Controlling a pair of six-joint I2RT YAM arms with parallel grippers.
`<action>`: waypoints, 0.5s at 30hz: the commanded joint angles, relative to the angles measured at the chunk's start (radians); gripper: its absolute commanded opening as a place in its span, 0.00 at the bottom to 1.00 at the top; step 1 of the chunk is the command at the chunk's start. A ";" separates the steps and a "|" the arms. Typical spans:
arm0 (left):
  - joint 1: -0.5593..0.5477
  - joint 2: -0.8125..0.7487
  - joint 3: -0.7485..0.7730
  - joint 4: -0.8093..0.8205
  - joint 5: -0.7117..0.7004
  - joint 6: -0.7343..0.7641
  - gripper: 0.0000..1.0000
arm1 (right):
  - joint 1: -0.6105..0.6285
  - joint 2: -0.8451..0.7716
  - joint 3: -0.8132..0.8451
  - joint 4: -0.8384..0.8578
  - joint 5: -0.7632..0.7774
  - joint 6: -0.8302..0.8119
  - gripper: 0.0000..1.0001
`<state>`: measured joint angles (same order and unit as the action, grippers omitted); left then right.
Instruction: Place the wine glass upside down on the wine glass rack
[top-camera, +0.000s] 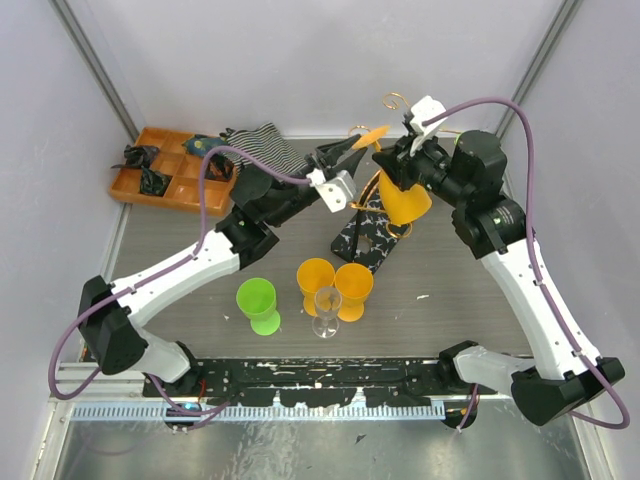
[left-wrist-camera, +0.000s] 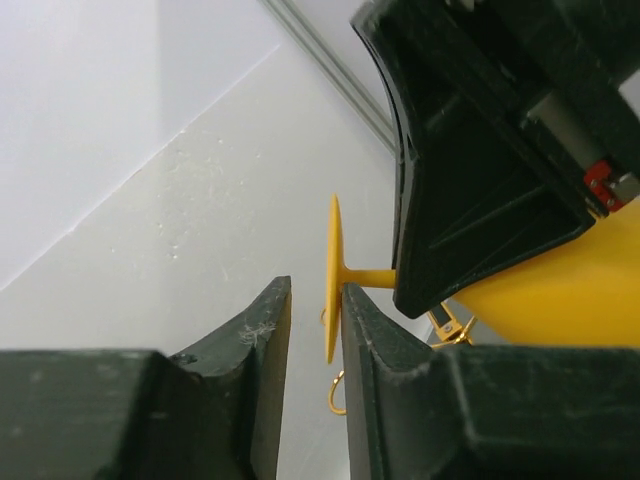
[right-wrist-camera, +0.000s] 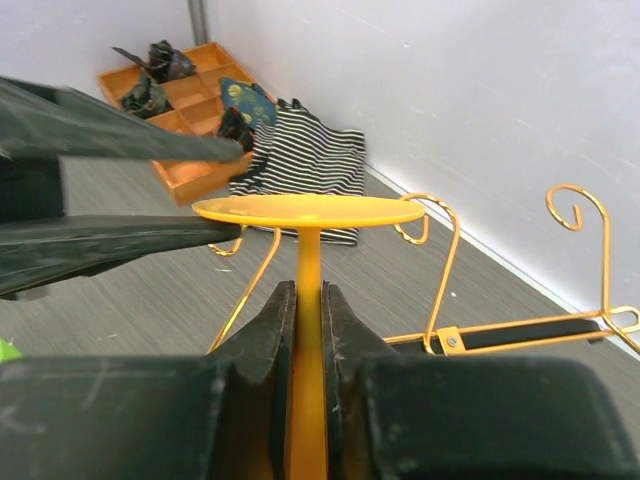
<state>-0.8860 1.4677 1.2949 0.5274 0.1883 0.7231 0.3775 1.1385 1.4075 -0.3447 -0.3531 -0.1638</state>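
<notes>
Orange wine glass (right-wrist-camera: 308, 210), foot up, in right hand (right-wrist-camera: 308, 300) near rack (top-camera: 362, 243)

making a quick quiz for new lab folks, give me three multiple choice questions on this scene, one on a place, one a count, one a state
1. Where does the orange tray sit?
A) back left of the table
B) front right
C) between the arm bases

2. How many glasses stand free on the table?
A) two
B) four
C) six

3. The right gripper is
A) open
B) shut on the held orange glass
C) shut on a cloth

Answers:
1. A, the tray lies by the far left corner.
2. B, there is a green glass, two orange glasses and a clear glass.
3. B, its fingers pinch the stem in the right wrist view.
</notes>
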 joint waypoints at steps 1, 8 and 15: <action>-0.003 -0.043 -0.006 0.102 -0.012 -0.001 0.37 | -0.002 0.009 -0.004 0.014 0.087 0.000 0.01; -0.001 -0.072 -0.042 0.105 -0.070 -0.004 0.39 | -0.003 -0.009 0.004 0.046 0.215 0.014 0.01; 0.000 -0.122 -0.109 0.098 -0.145 -0.011 0.40 | -0.002 -0.049 -0.017 0.060 0.406 0.024 0.01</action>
<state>-0.8864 1.3861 1.2148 0.5854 0.1127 0.7208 0.3775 1.1431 1.4052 -0.3443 -0.1005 -0.1555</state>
